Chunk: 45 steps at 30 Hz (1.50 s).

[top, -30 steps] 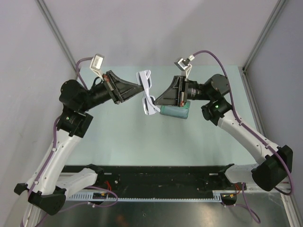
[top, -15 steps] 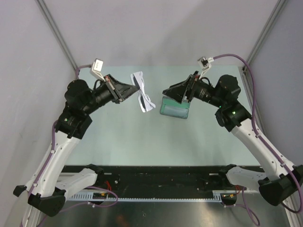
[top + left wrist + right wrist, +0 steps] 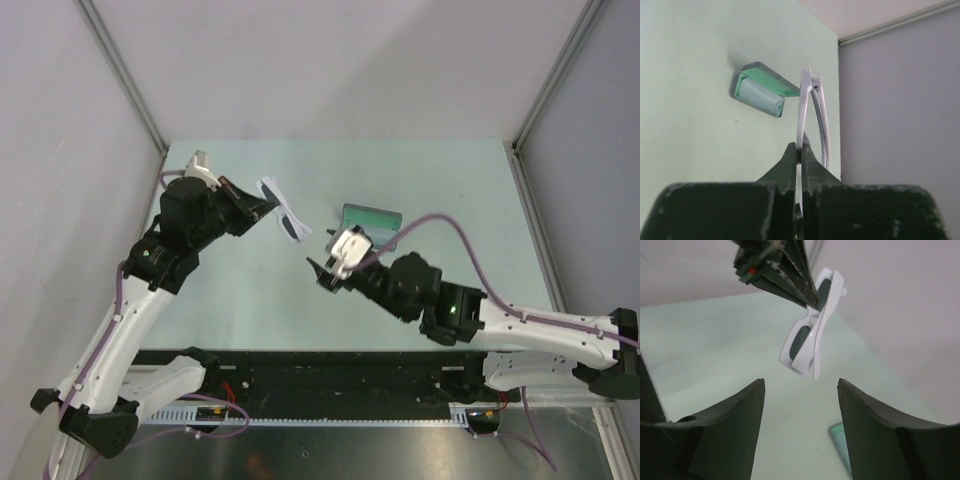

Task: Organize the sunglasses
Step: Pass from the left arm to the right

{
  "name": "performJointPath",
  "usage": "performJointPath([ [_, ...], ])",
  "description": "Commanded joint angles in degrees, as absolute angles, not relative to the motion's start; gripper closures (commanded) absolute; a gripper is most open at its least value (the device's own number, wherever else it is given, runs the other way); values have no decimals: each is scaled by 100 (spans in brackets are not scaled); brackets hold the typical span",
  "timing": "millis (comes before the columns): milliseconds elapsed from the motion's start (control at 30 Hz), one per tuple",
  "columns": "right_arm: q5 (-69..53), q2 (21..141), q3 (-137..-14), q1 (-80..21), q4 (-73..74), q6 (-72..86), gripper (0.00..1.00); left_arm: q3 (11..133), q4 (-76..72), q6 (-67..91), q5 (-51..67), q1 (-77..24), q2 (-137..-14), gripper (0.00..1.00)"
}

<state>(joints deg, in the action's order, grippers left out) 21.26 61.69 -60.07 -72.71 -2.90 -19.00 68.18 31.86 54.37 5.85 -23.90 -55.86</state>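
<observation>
The sunglasses [image 3: 284, 210], white-framed with dark lenses and folded arms, hang in the air above the table's left half. My left gripper [image 3: 262, 205] is shut on the white front frame of them near the bridge, which shows pinched between its fingertips in the left wrist view [image 3: 800, 148]. In the right wrist view the sunglasses [image 3: 812, 340] dangle from the left gripper's fingers [image 3: 790, 275], ahead of my right gripper [image 3: 800, 382]. That gripper [image 3: 320, 272] is open, holds nothing, and sits high above the table's middle, pointing at the sunglasses from a short gap away.
A grey-green case [image 3: 370, 217] lies on the pale green table [image 3: 230, 280] right of centre, behind the right arm; it also shows as the case [image 3: 762, 91] in the left wrist view. Grey walls close in both sides and the back.
My right gripper let go of the sunglasses, opened, and moved down near the table's middle. The left gripper carried the sunglasses leftward.
</observation>
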Motion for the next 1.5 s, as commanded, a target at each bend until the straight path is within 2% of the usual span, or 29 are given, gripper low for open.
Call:
performJointPath([
  [0,3172,6055,-5503,-7996,-2072,-3865,37,7100,3707,5888,-270,-2452,-5546,100],
  [133,3488,6494,-5090,-8489,-3188,-5296,43,7277,3999,6055,-1028,-2759,-5546,100],
  [200,3638,6776,-4905,-8560,-3918,-5536,43,7295,4034,6178,-1142,-2838,-5493,99],
  [433,3586,7540,-4860,-8578,-4894,-5888,48,7532,4087,6170,-1547,-3111,-5511,100],
  [567,3604,7734,-4869,-8429,-5457,-6021,60,7585,4096,6152,-1652,-3173,-5458,100],
  [733,3349,7585,-4904,-8244,-5169,-5626,66,7620,4131,6144,-1731,-3217,-5414,100],
  [1133,2496,7198,-4966,-7919,-4000,-4904,65,7796,4271,6336,-2004,-3463,-5450,100],
  [1467,2619,7409,-5115,-7945,-4139,-5089,64,7813,4289,6548,-2145,-3612,-5317,99],
])
